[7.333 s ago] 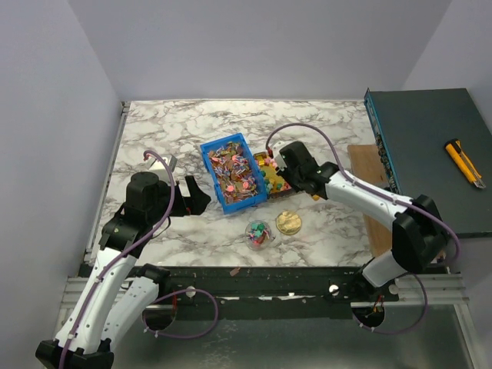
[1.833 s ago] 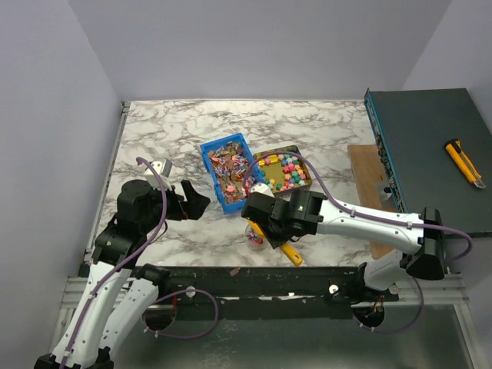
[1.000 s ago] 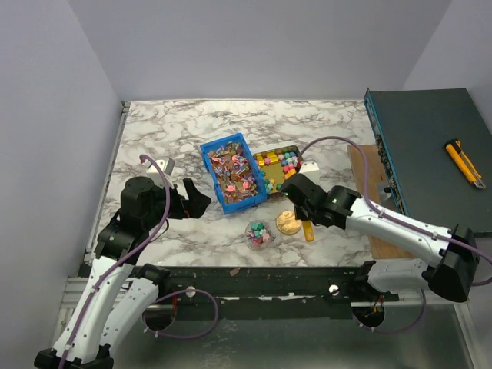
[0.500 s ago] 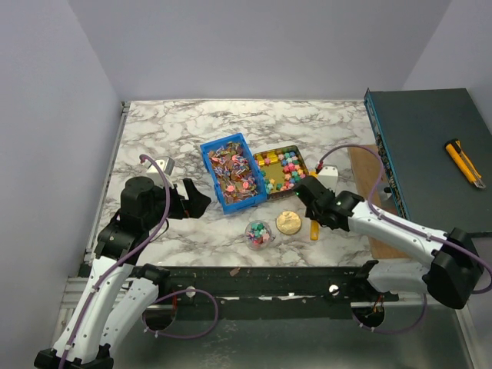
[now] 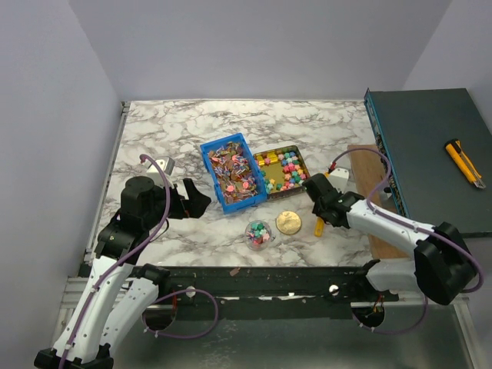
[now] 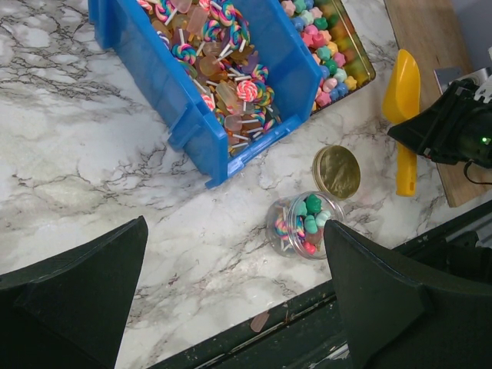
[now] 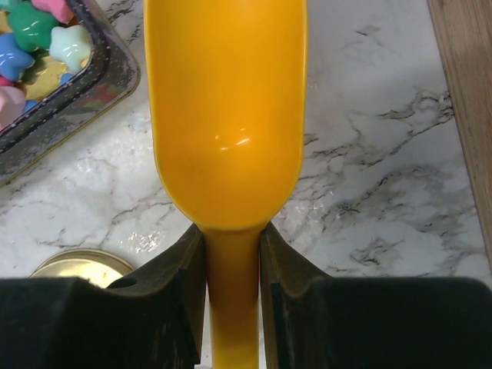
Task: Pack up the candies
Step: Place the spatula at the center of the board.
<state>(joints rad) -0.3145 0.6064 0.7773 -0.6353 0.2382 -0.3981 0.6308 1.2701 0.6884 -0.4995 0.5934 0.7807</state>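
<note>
Shiny wrapped candies fill a blue bin; the bin also shows in the left wrist view. Chunky coloured candies lie in a tin. A small clear jar holds a few candies. My right gripper is shut on the neck of the yellow scoop, whose bowl looks empty, just right of the tin. My left gripper is open and empty, left of the bin, with its fingers wide apart.
A round gold lid lies beside the jar. A wooden board and a dark box with a yellow knife stand at the right. One loose piece lies on the front rail.
My right gripper has carried the scoop from over the jar to the right, past the gold lid, and lowered it next to the tin. The left arm has stayed still.
</note>
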